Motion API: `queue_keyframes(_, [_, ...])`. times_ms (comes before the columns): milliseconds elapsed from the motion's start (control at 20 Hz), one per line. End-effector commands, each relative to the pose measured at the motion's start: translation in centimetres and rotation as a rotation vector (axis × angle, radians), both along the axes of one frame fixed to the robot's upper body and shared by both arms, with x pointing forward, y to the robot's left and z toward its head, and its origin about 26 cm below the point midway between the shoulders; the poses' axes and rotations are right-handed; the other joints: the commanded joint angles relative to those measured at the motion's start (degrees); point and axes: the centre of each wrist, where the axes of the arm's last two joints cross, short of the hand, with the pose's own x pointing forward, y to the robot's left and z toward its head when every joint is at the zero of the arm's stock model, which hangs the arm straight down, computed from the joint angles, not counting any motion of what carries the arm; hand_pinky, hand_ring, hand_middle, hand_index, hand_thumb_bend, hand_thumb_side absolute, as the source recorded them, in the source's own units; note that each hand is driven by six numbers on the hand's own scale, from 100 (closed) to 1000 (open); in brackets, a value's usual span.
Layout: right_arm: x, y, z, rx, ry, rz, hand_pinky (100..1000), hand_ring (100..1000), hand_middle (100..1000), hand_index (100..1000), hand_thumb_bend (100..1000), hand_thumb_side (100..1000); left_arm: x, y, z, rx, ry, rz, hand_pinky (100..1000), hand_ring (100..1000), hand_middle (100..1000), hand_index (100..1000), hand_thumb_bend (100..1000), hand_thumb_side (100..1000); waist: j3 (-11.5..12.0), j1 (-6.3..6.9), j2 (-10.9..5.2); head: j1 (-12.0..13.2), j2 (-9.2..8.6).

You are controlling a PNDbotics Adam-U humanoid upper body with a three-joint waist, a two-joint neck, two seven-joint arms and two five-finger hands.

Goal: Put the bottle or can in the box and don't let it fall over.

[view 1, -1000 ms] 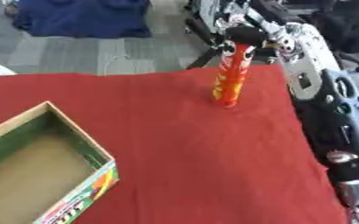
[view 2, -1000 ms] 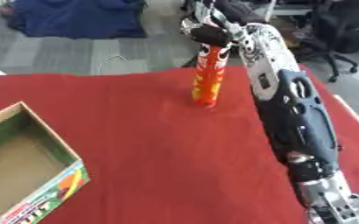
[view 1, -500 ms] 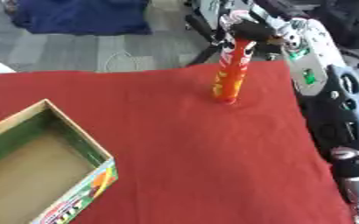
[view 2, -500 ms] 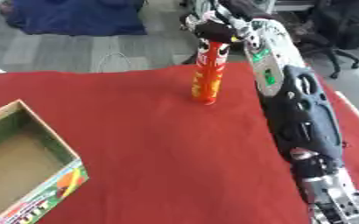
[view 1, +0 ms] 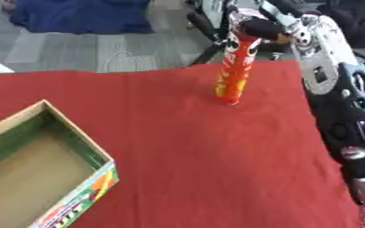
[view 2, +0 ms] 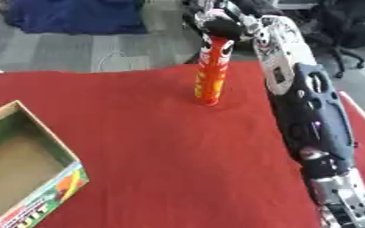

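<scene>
A tall red and orange can (view 1: 234, 73) stands on the red cloth near its far edge, leaning slightly. My right hand (view 1: 253, 26) reaches in from the right along a long black and silver arm, its fingers curled round the can's top. An open cardboard box (view 1: 31, 169) with green inner walls and a printed fruit side sits at the lower left, empty. My left hand shows in neither view.
The red cloth (view 1: 193, 160) covers the table between box and can. Beyond the far edge lie grey floor, a blue bundle (view 1: 80, 15) and black chair legs (view 2: 338, 26). My right arm (view 2: 306, 107) runs along the right side.
The hand has stayed at the can's top, with no clear change in its grip. The whole picture shifted slightly; the box stays put.
</scene>
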Motion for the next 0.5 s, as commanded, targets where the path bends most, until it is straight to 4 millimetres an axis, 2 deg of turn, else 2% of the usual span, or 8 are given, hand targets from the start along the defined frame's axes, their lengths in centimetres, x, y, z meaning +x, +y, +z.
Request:
queue_keyframes(50, [-0.7,-1.4,2.0,-0.017,-0.040,-0.023,892,990,937,1000,100,1000,-0.1,0.0,0.8,0.019,-0.033,-0.007,367,864,656,696,100,691,0.2,0.05,-0.69,-0.4,-1.12])
queue_keyframes(300, [-0.3,-2.1,2.0,-0.009,-0.015,-0.013,902,994,939,1000,100,1000,-0.1,-0.1,0.9,0.024,-0.037,-0.008,367,865,656,696,100,692,0.7,0.02,-0.33,-0.8,-1.72])
queue_keyframes(500, [0.0,-2.6,1.9,-0.004,-0.003,-0.005,909,993,939,1000,100,1000,-0.1,-0.1,0.9,0.026,-0.040,-0.008,367,866,657,696,100,693,1.1,0.02,-0.10,-1.0,-2.88])
